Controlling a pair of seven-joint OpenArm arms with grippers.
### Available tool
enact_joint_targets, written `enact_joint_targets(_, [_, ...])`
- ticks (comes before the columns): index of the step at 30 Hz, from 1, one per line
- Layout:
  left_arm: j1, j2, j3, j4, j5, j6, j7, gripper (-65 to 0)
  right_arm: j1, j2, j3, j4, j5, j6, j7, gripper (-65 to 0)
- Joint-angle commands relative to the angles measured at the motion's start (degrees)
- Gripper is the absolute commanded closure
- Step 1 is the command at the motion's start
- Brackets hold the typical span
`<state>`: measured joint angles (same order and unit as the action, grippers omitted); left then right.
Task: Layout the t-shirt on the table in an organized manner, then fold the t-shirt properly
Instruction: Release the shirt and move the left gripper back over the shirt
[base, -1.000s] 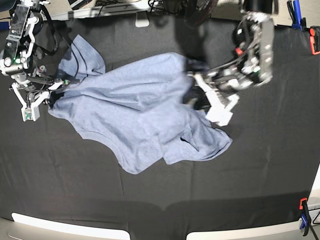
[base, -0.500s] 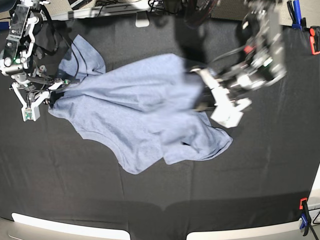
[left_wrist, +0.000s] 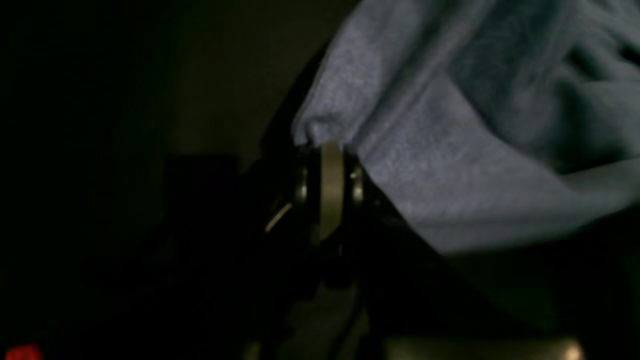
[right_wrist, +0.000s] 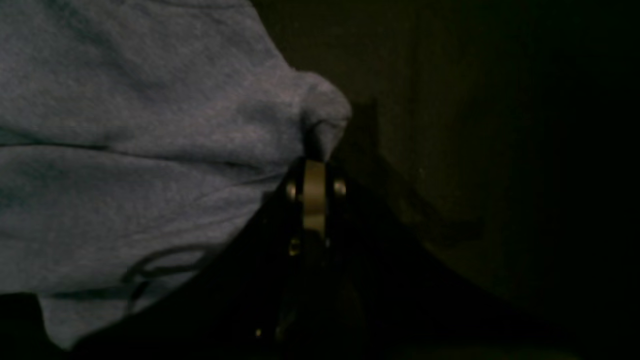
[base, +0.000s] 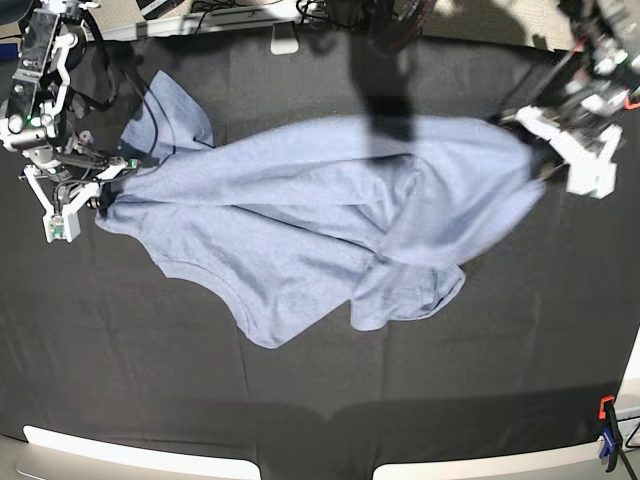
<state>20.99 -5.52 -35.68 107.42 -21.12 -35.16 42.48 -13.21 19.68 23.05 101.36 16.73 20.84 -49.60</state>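
In the left wrist view, we see the left claw (left_wrist: 331, 150) pressed together on a pinch of the t-shirt (left_wrist: 450, 150), thin cloth bunching just above the tips. The fabric hangs soft and limp, so we judge it light and easy to drag.

In the right wrist view, the right claw (right_wrist: 314, 162) pinches another bunched corner of the t-shirt (right_wrist: 150, 140), wrinkles fanning out from the pinch.

In the base view, the t-shirt (base: 300, 230) lies crumpled across the table (base: 300, 410), stretched between the right claw (base: 100, 192) and the left claw (base: 535, 160). We judge hems and shoulder seams the best places to hold; mid-panel pinches would only bunch it.
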Motion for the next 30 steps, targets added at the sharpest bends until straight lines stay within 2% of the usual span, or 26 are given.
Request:
enact_joint_targets(1, [0.63, -0.39, -1.84, 1.20, -0.55, -0.15, -0.87, 0.0, 0.52, 0.81, 0.50, 1.22, 0.44, -0.02, 1.09, 0.0])
enact_joint_targets(6, [3.19, -0.68, -8.33, 1.20, 0.26, -0.04, -0.35, 0.0, 0.52, 0.81, 0.50, 1.22, 0.44, -0.02, 1.09, 0.0])
enact_joint_targets(9, [4.74, -2.08, -10.54, 1.33, 0.02, 0.26, 0.17, 0.0, 0.52, 0.81, 0.50, 1.22, 0.44, -0.02, 1.09, 0.0])
enact_joint_targets(14, [5.75, -4.55, -11.21, 1.44, -1.68, 0.22, 0.63, 0.0, 0.52, 0.79, 0.50, 1.22, 0.46, -0.02, 1.14, 0.0])
enact_joint_targets(21, [5.81, -4.94, -11.21, 1.44, -3.21, 0.22, 0.98, 0.0, 0.52, 0.79, 0.50, 1.22, 0.46, -0.02, 1.18, 0.0])
enact_joint_targets(22, [5.81, -5.20, -11.21, 1.44, -3.21, 0.20, 1.01, -1.5, 0.52, 0.81, 0.50, 1.22, 0.66, -0.02, 1.16, 0.0])
enact_joint_targets(25, [5.81, -6.19, -11.21, 1.44, -4.13, 0.09, 1.53, -23.0, 0.52, 0.83, 0.52, 1.22, 3.74, 0.42, 1.18, -0.6])
enact_joint_targets(26, [5.81, -6.80, -11.21, 1.44, -5.16, 0.02, 2.08, -28.9, 0.57, 0.83, 0.52, 1.22, 4.90, 1.51, 1.18, -6.7])
enact_joint_targets(27, [5.79, -7.56, -11.21, 1.44, -6.69, 0.02, 2.95, -31.9, 0.72, 0.87, 0.52, 1.22, 5.97, 3.30, 1.14, -12.8])
enact_joint_targets(30, [5.66, -10.43, -11.21, 1.44, -11.02, 0.02, 3.34, -32.2, 1.16, 1.31, 0.52, 1.22, 9.90, 6.67, 1.09, -26.9])
